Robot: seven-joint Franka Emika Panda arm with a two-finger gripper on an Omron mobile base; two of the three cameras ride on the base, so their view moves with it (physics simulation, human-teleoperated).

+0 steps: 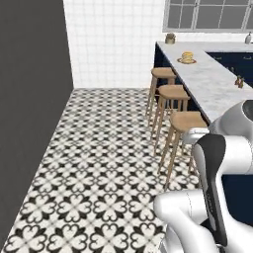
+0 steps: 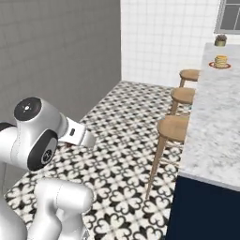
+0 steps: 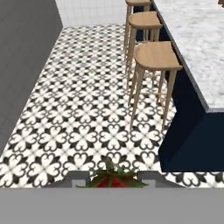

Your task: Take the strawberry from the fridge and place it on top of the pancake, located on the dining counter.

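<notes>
In the hand view the strawberry [image 3: 114, 177], red with green leaves, sits at the bottom edge between the fingertips of my gripper [image 3: 113, 181], which is shut on it. The gripper hangs above the patterned floor, left of the dining counter [image 3: 197, 39]. The pancake [image 1: 187, 57] is a small golden stack on a reddish-brown plate at the far end of the marbled dining counter [image 1: 212, 84], well ahead of the arm. From the right base it shows as the pancake [image 2: 221, 61] on the same counter [image 2: 213, 126]. The fridge is out of view.
Three wooden stools [image 1: 174, 92] stand in a row along the counter's near side, the closest stool [image 3: 156, 56] just ahead of the hand. A dark grey wall [image 1: 29, 99] runs on the left. A small potted plant [image 1: 170, 38] and brown shakers [image 1: 239, 81] stand on the counter.
</notes>
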